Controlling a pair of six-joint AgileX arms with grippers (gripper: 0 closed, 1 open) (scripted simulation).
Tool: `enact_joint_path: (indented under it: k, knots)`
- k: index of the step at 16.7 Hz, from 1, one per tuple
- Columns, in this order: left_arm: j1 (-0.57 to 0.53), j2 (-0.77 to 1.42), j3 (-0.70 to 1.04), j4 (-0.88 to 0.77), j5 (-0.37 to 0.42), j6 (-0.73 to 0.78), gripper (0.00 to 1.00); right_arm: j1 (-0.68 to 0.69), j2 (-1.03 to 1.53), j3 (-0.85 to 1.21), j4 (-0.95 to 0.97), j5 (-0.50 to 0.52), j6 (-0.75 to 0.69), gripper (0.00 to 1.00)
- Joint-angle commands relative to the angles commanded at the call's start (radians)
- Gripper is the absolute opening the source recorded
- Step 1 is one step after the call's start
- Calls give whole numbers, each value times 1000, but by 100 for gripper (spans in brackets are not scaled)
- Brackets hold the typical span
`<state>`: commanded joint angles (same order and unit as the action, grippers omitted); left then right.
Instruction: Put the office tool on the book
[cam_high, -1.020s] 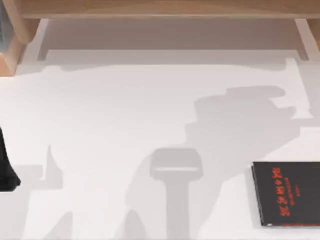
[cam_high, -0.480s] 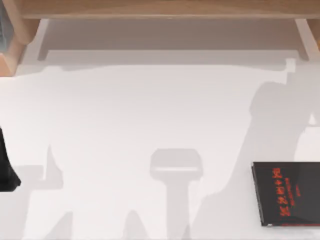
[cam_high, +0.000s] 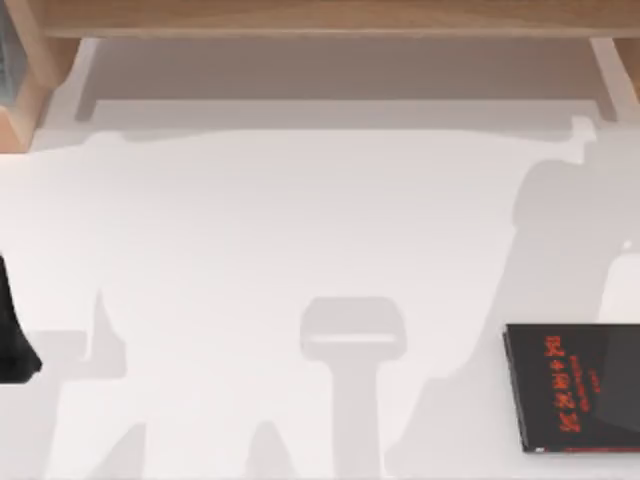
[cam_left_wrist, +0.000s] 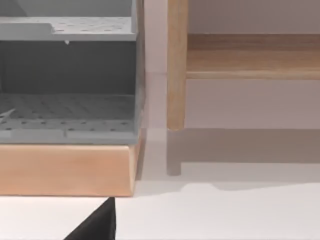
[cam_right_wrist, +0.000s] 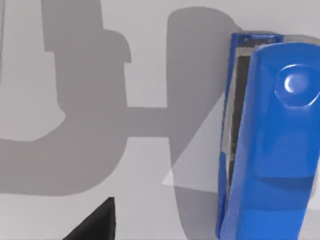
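Lying flat at table's (cam_high: 250, 220) right edge: book (cam_high: 575, 388); blue stapler (cam_right_wrist: 267, 145) on table; jaws' state cannot tell.

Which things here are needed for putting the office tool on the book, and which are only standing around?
Needed:
- blue stapler
- black book, at the table's right edge

Not needed:
- grey tray rack
- wooden shelf

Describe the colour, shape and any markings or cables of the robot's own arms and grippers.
The left arm is a plain black, rounded mass at the top view's left edge. Each wrist view catches a matte black, sharp-cornered wedge: the left gripper and the right gripper. No markings or cables are visible on these parts.
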<state>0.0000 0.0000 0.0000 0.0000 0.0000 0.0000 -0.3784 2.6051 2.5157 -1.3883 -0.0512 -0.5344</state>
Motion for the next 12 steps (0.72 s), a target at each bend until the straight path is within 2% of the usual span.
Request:
enact_joint_path:
  k: [5,12]
  knots:
    - [0,0,0,0,0,0,100,14,-97,-7,-80,5,19,100]
    - [0,0,0,0,0,0,100,110,-280,-39,-232,7,113,100]
